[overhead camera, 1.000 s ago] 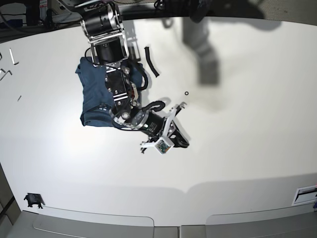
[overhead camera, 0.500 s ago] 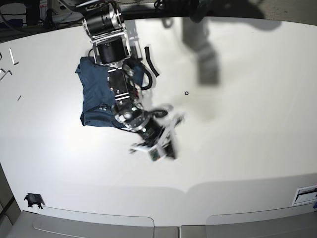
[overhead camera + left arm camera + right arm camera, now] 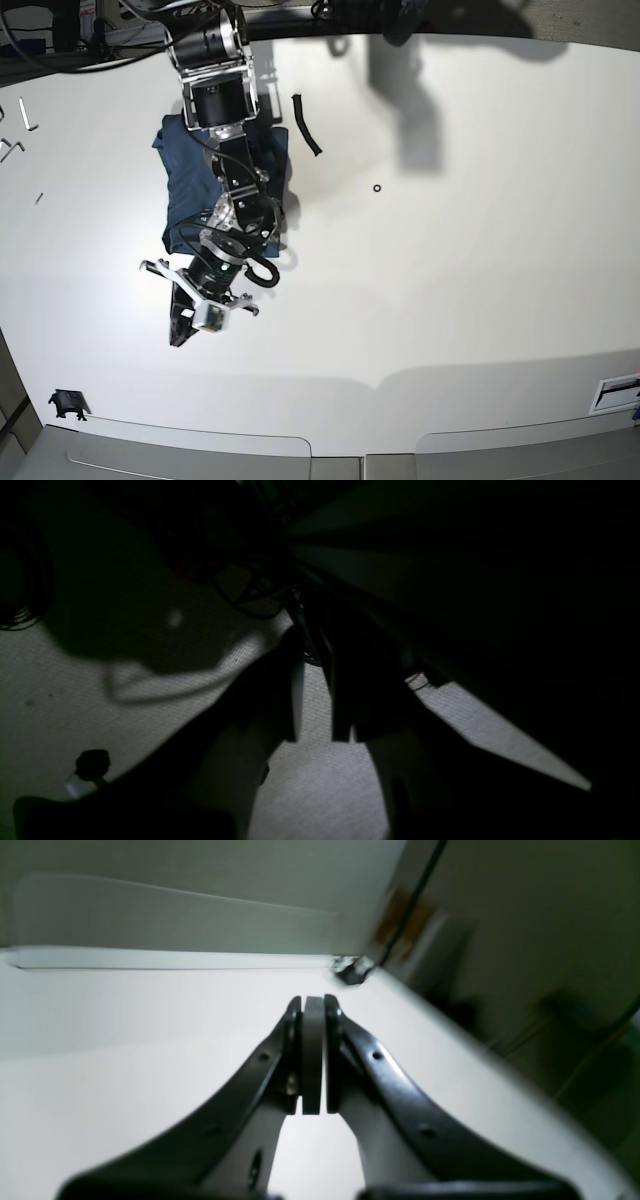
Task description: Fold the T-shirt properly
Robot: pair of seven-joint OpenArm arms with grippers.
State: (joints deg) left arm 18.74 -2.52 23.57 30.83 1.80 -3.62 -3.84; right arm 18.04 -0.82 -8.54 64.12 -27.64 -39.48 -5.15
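Observation:
The dark navy T-shirt (image 3: 180,190) lies in a compact folded bundle at the back left of the white table (image 3: 450,300), partly hidden under my right arm. My right gripper (image 3: 178,335) hangs over bare table in front of the T-shirt, apart from it. In the right wrist view this gripper (image 3: 312,1055) is shut, pads pressed together, holding nothing. In the dark left wrist view my left gripper (image 3: 312,715) shows a narrow gap between its fingers (image 3: 295,695), with nothing in it and grey floor behind. The T-shirt appears in neither wrist view.
A short black strip (image 3: 305,123) and a tiny black ring (image 3: 376,188) lie right of the T-shirt. Small metal pieces (image 3: 25,113) sit at the far left, a black clip (image 3: 67,403) at the front left corner, a label (image 3: 615,393) at the right edge.
My right arm's wrist has swung from the right of the T-shirt's front edge to the left and toward the table's front. The T-shirt has not moved.

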